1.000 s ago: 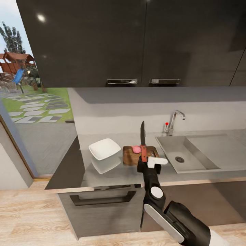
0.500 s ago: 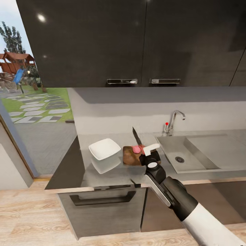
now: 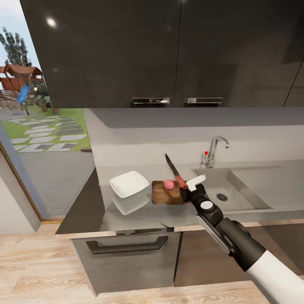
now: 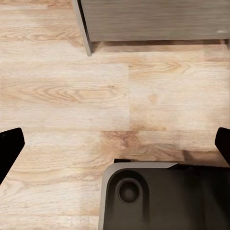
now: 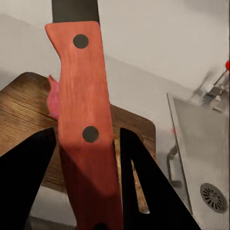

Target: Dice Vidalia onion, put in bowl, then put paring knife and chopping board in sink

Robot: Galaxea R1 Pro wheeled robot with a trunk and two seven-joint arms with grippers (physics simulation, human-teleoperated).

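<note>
**Knife held over the board, onion whole**

Dark glossy wall cabinets (image 3: 169, 50) hung over the grey desk (image 3: 126, 213), with a window onto a garden (image 3: 38, 122) at the far left. On the desk the white bowl (image 3: 129, 183) sat nearest the window, its reflection showing in the worktop below it. Just beside it, apart from it, lay the chopping board (image 3: 164, 193), flat on the desk, and the Vidalia onion (image 3: 169, 184) rested on the board's far part as a whole pink ball. My right fingers (image 3: 185, 190) were closed on the paring knife (image 3: 175, 170) by its red handle, at the board's edge nearest the sink (image 3: 230, 190). The dark blade rose tilted away from me and toward the left, its tip against the grey wall above the onion. In the right wrist view the handle (image 5: 84, 120) ran between my two dark fingers (image 5: 28, 167), with the board (image 5: 24, 115) and a sliver of the onion (image 5: 53, 100) behind it. The sink sat to the right of the board, its chrome tap (image 3: 215, 150) and red knob at the back, the drainboard beyond. My left fingers (image 4: 115, 143) hung spread apart over the pale wood floor (image 4: 72, 96), gripping nothing.
</note>
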